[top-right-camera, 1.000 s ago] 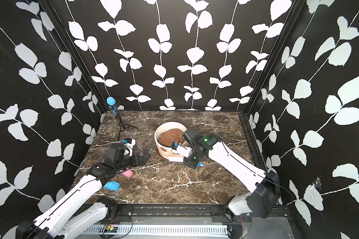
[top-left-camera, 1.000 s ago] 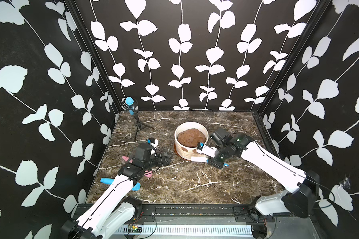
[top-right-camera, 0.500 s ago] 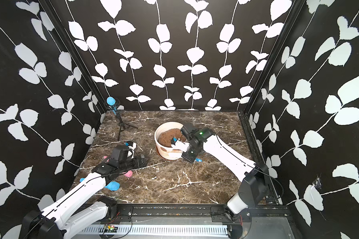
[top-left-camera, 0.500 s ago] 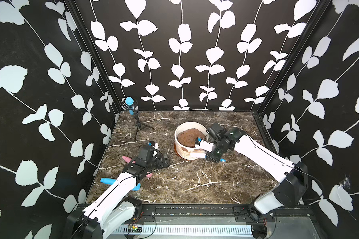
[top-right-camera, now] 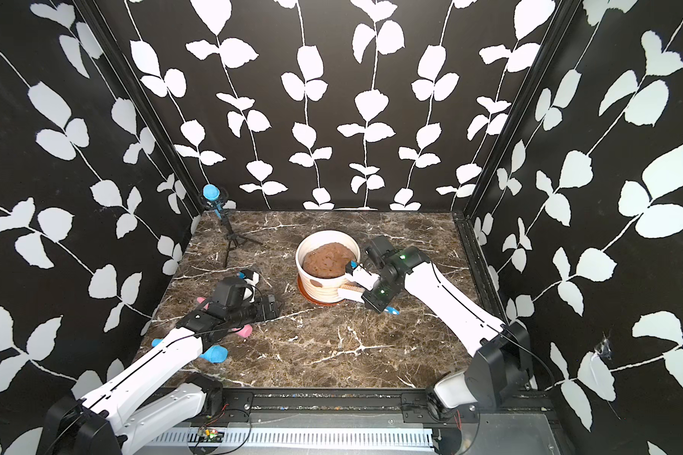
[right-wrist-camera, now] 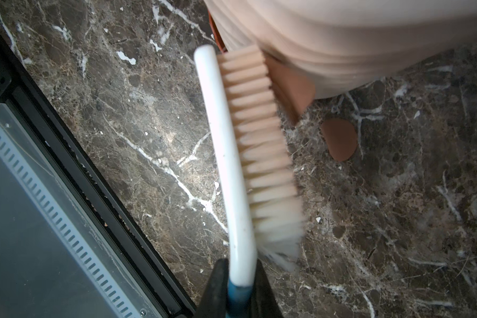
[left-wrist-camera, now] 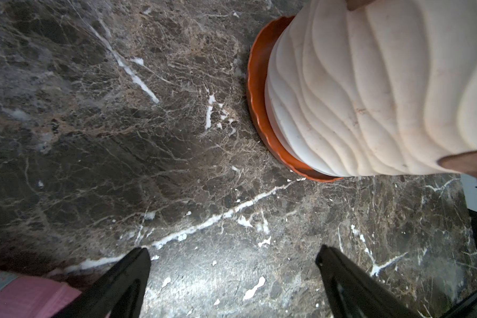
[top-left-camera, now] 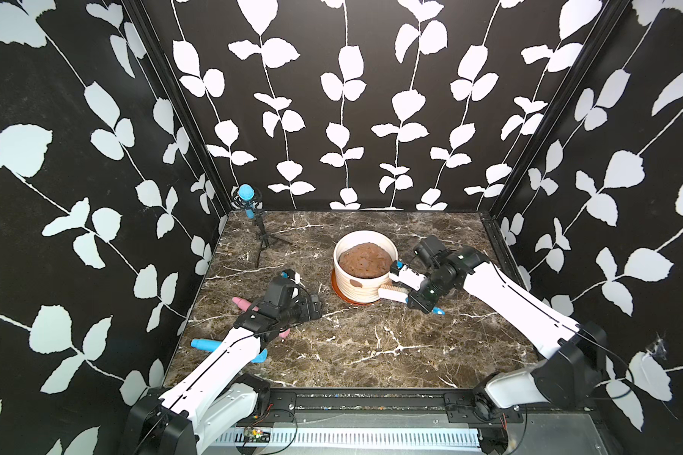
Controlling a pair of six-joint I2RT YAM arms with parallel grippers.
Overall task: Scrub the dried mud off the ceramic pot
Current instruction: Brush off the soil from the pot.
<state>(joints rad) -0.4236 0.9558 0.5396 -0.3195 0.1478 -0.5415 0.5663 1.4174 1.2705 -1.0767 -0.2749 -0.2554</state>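
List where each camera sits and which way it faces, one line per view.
Top views: high at the front, looking down at the marble table and ceramic pot; left arm and right arm show.
Left wrist: low on the arm, facing the pot's side; open left end effector shows.
Right wrist: looking along the brush toward the pot; right end effector shut on it.
Shared: all show the pot.

Evenly lit and sharp in both top views with only soft shadows, but pretty smeary with motion blur on the brush (right-wrist-camera: pixel 259 154) bristles and the ceramic pot (right-wrist-camera: pixel 369 41) in the right wrist view, plus a pale sheen on the marble tabletop (left-wrist-camera: pixel 204 280) up close.
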